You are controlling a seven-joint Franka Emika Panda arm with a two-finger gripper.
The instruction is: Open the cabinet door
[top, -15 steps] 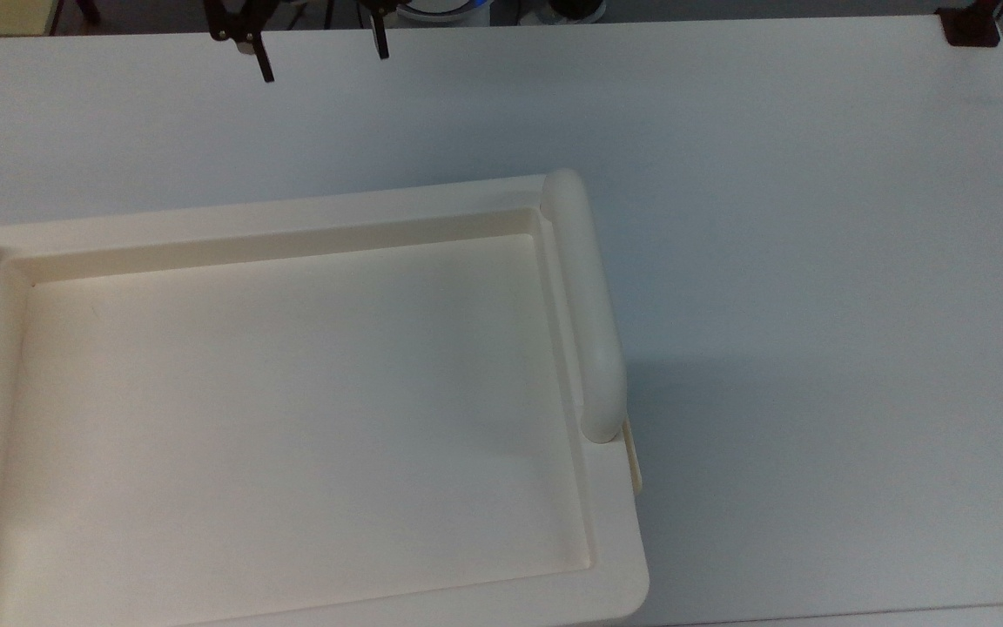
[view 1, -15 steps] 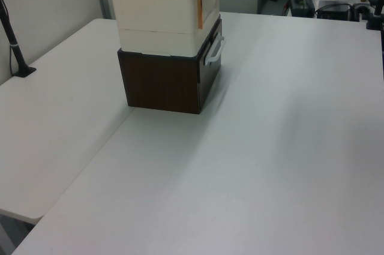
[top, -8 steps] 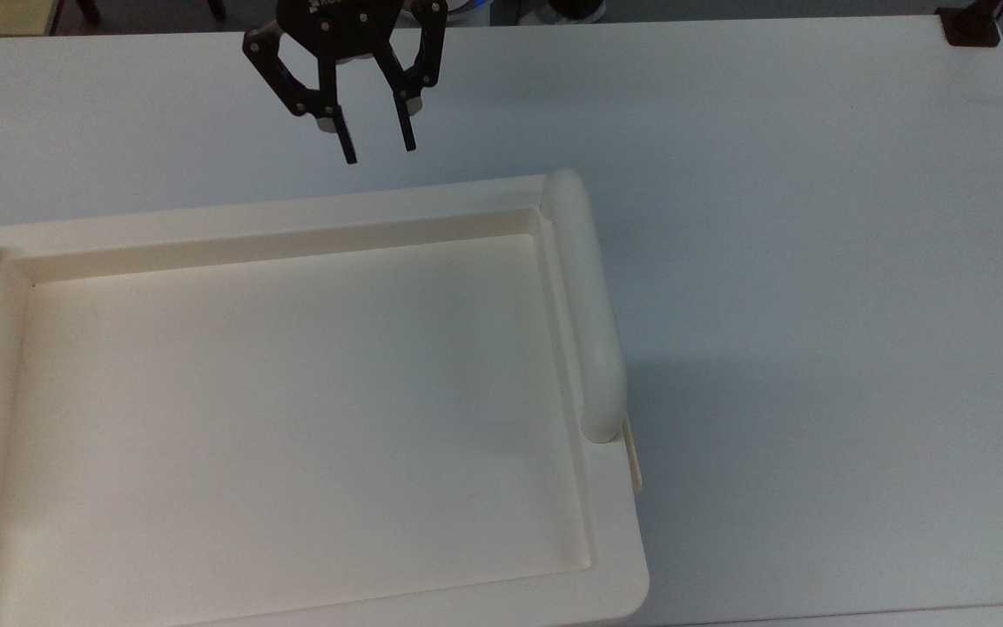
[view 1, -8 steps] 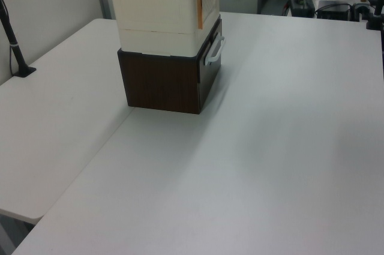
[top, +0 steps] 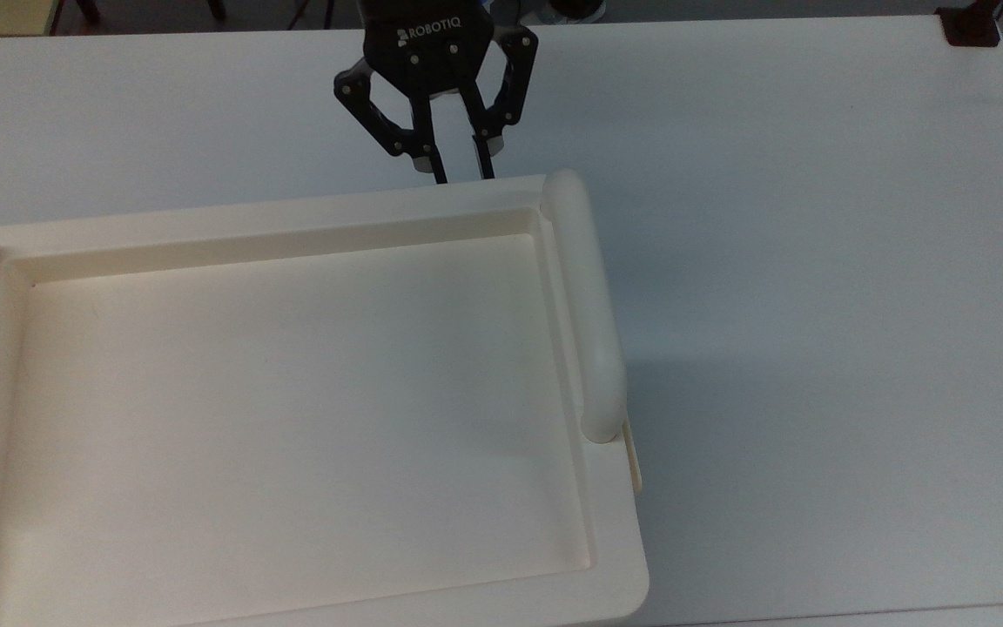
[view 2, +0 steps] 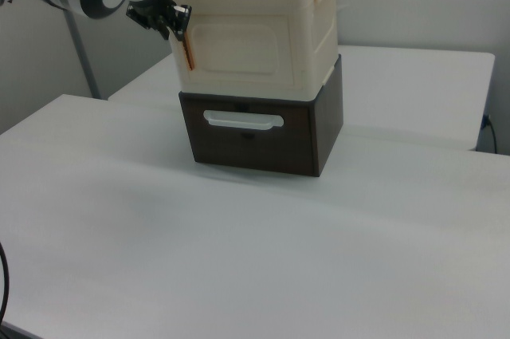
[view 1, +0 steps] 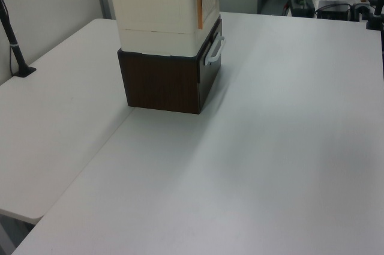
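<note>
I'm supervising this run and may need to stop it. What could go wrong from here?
The tool is open, right at the cabinet top's edge; it could bump the rim rather than catch the cabinet door. The cabinet merely sits on a dark drawer box, so a pull might shift it.

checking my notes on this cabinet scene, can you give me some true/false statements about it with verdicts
1. The cream cabinet stands on a dark brown box. True.
2. The gripper is shut on the cabinet door. False: its fingers are apart and hold nothing, near the cabinet's upper edge.
3. The brown box has a white handle on its front. True.
4. The cabinet door hangs wide open. False: it lies flush with the cabinet's front.
5. The cabinet's recessed top holds a mug. False: nothing lies in it.
</note>
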